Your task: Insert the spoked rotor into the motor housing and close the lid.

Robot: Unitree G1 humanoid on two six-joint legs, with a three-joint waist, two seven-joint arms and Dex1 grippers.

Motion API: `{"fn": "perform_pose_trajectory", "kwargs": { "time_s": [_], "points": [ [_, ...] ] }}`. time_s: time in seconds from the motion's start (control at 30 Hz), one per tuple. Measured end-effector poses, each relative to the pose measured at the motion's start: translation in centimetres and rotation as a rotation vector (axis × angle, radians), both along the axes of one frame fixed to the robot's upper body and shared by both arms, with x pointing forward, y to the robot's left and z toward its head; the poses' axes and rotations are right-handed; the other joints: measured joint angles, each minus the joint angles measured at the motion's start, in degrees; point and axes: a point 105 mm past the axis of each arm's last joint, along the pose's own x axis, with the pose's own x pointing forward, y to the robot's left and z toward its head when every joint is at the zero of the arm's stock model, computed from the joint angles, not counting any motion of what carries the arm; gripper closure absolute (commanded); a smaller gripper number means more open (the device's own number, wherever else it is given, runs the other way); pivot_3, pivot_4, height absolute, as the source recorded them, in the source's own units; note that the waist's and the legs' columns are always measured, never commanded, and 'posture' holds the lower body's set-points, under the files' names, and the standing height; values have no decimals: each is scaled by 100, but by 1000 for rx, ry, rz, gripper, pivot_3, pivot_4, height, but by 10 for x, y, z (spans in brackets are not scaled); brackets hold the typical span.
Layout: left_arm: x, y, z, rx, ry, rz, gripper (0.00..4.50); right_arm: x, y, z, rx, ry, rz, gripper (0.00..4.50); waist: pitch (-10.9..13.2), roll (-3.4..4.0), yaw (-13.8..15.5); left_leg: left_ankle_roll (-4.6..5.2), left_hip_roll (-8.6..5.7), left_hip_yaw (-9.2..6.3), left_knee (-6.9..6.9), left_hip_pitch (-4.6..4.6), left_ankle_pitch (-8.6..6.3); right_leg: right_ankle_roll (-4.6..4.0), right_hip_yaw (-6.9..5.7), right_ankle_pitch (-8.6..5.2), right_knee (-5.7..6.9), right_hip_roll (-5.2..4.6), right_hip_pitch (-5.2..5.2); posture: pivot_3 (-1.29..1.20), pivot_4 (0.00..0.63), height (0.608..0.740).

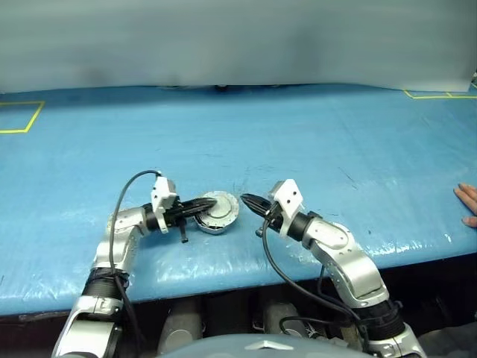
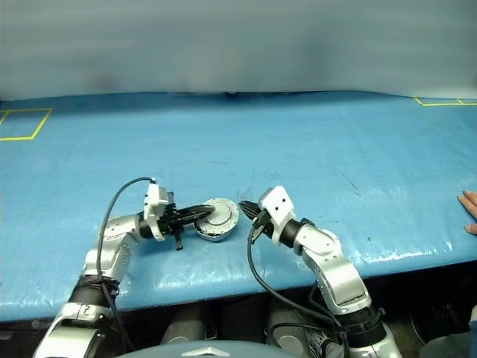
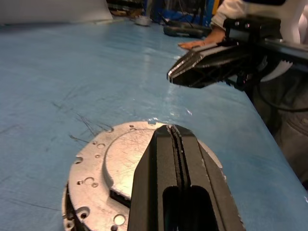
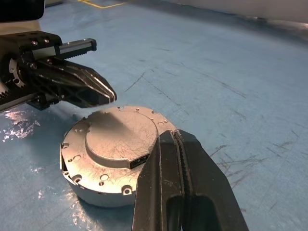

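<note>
The left end effector [image 1: 211,201] is closed with nothing between its fingers, its tips over the lid's left part. The lid [image 1: 222,206] lies shut on the motor housing [image 4: 91,192], plain grey face up, near the bench's [image 1: 313,142] front edge. Just beside it, apart from it, the right end effector [image 1: 245,200] points at it, closed and empty. A person's hand [image 1: 467,203] rests at the bench's right edge.
</note>
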Motion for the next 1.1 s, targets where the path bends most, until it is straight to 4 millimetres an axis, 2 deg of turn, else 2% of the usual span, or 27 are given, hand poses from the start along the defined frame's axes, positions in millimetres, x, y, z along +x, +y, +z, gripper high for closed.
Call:
{"fn": "perform_pose_trajectory", "kwargs": {
  "time_s": [0.13,0.2,0.43,0.6,0.63,0.83,1.03,1.1],
  "points": [
    [-11,15,0,-38,-17,63,4475,2,11,-4,-2,8,53,4500,0,0,-5,4,-2,2,0,-1,-3,1,1,0,-4,-2,1,0,150,740],
    [-19,19,-8,-34,6,79,4500,3,15,-9,-9,20,70,4110,1,1,-1,4,-2,2,0,-1,-3,1,0,0,-4,-2,1,0,150,740],
    [-47,27,-30,-32,60,147,4500,1,35,-8,-30,-1,175,1863,3,6,-7,1,0,5,1,-2,-5,-1,-4,-1,-2,-13,-34,0,150,740],
    [-53,29,-36,-53,85,178,4500,2,44,-10,-65,-28,212,214,3,6,10,1,0,6,1,-14,-4,-1,-5,-1,0,-11,-45,0,150,740],
    [-53,29,-36,-54,82,180,4500,3,46,-11,-74,-32,218,10,3,5,7,2,0,7,1,-14,-4,-1,-5,-1,0,-11,-45,0,150,740],
    [-52,22,-36,-65,84,173,4500,10,45,-25,-118,-30,194,10,3,6,1,2,-1,11,1,-14,-4,-1,-4,-1,1,-10,-45,0,150,740],
    [-54,17,-38,-68,93,157,4500,11,48,-28,-101,-27,191,10,3,6,-6,2,2,11,0,-13,-4,-1,-3,-1,2,-8,-47,0,150,740],
    [-54,17,-39,-67,95,162,4500,11,48,-28,-99,-26,191,418,3,6,-5,2,2,11,1,-12,-5,-1,-3,-1,1,-9,-46,0,150,740]
  ]
}}
